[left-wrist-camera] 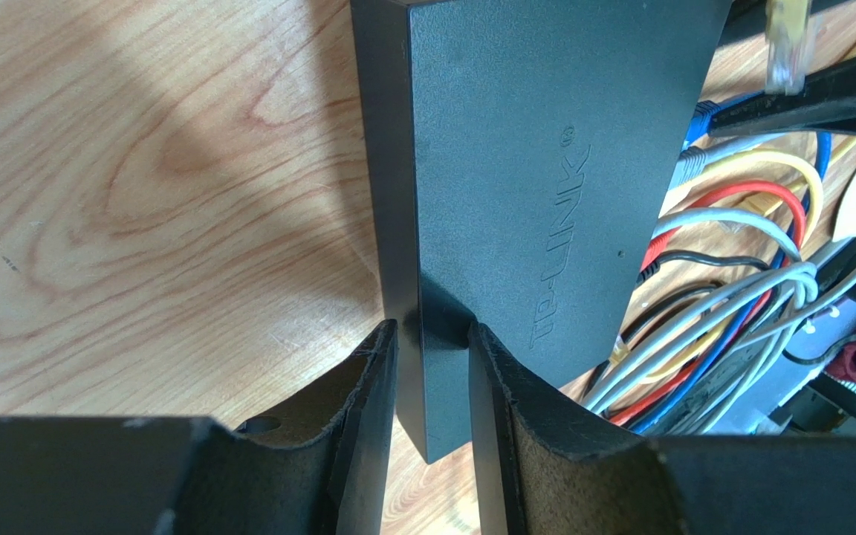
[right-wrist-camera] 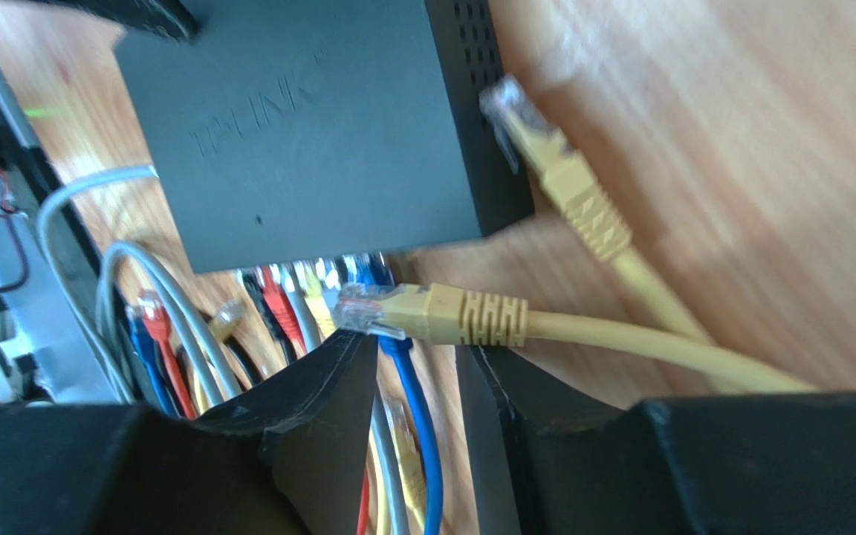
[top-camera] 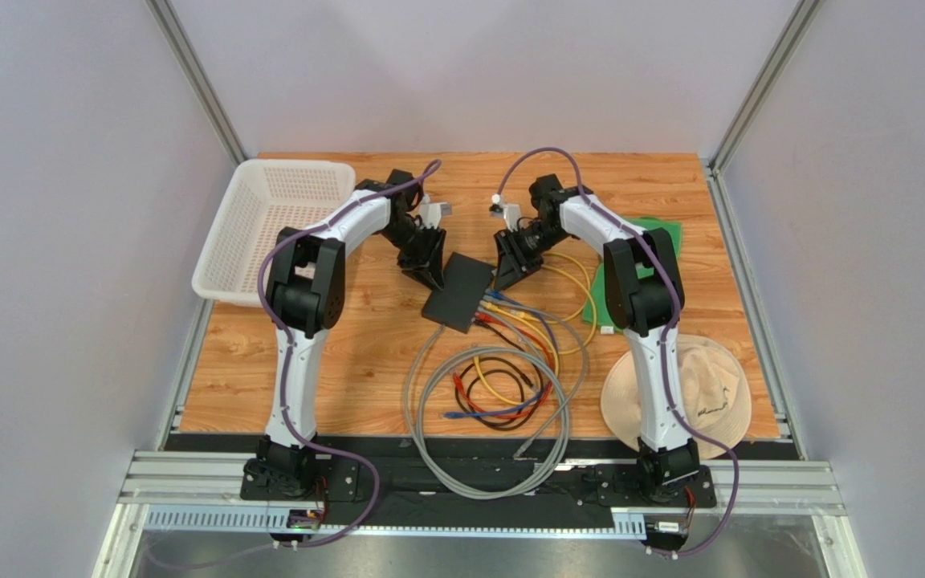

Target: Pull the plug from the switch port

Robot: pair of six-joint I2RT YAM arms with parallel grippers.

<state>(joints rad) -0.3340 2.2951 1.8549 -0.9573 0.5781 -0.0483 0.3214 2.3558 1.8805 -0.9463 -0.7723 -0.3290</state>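
Observation:
The black switch (top-camera: 459, 293) lies flat on the wooden table, its port edge facing the near right. My left gripper (left-wrist-camera: 433, 334) is shut on the switch (left-wrist-camera: 544, 145) by its near left corner, one finger on each side of its edge. A yellow plug (right-wrist-camera: 399, 310) with a clear tip is out of the ports and lies across the tips of my right gripper (right-wrist-camera: 419, 346), whose jaws stand apart over a blue cable (right-wrist-camera: 416, 412). The plug also shows in the left wrist view (left-wrist-camera: 784, 45). Red, blue, grey and yellow plugs (right-wrist-camera: 287, 295) sit along the switch's (right-wrist-camera: 310, 123) port edge.
A second loose yellow plug (right-wrist-camera: 533, 145) lies beside the switch. A tangle of cables (top-camera: 498, 373) spreads toward the near edge. A white basket (top-camera: 268, 223) stands far left, a green mat (top-camera: 642, 241) far right, a beige hat (top-camera: 679, 391) near right.

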